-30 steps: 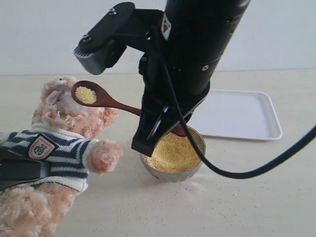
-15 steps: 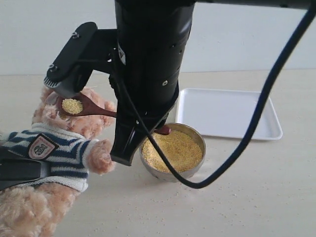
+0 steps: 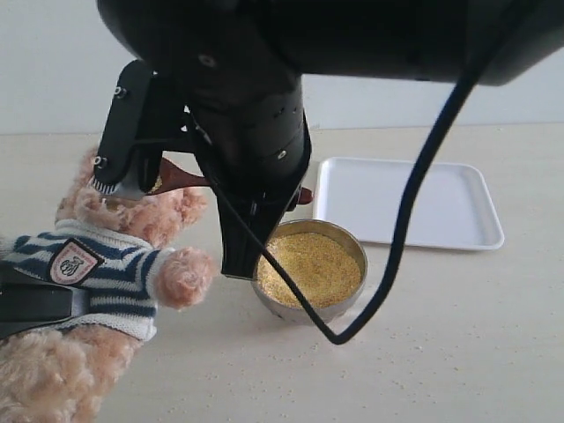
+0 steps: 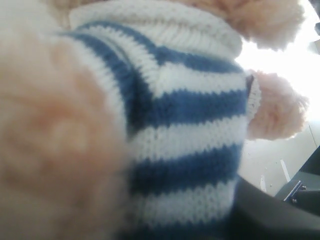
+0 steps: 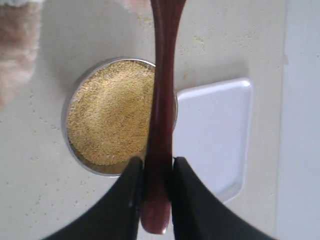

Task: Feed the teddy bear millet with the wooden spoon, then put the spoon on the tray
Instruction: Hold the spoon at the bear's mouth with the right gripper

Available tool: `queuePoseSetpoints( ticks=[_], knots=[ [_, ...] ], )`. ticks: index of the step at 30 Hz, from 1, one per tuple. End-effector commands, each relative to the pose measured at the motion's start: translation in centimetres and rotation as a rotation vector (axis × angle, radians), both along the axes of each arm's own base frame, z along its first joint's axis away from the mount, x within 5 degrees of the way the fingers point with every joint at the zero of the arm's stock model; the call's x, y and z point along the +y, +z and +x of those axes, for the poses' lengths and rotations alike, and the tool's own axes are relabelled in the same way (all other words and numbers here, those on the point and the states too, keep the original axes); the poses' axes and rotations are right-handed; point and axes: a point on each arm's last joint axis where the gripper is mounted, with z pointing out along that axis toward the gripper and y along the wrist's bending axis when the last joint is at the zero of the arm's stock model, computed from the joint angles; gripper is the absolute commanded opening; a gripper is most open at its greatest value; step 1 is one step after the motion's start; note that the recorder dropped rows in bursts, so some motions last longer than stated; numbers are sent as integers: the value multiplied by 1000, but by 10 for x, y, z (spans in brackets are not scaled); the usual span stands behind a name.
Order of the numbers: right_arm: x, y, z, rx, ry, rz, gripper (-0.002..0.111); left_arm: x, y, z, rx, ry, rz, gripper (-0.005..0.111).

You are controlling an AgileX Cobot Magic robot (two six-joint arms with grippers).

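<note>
Fingers (image 5: 131,200) of right arm pinch wooden spoon (image 5: 162,100) beside teddy bear (image 3: 115,273).

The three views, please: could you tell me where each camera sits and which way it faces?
Exterior: slightly above the table, facing the wall; sees bear, bowl, tray; right arm fills the top.
Left wrist: pressed close to the bear's striped shirt; only a dark piece of the left gripper shows.
Right wrist: looks down along the spoon clamped in the right gripper.
Shared: exterior and right wrist both show bowl and tray.
</note>
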Motion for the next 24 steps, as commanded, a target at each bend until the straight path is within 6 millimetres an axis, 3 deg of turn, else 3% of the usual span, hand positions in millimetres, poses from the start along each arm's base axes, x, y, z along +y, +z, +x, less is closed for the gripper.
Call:
queuePoseSetpoints(
  ticks=[1,24],
  knots=[
    [3,-1,5,-60,-21,-17,0,-1,1,0,-2,-1,-24,5],
    [31,-18,-3,-277,22,-111,0,-1,1,0,-2,-2,-26,5]
  ],
)
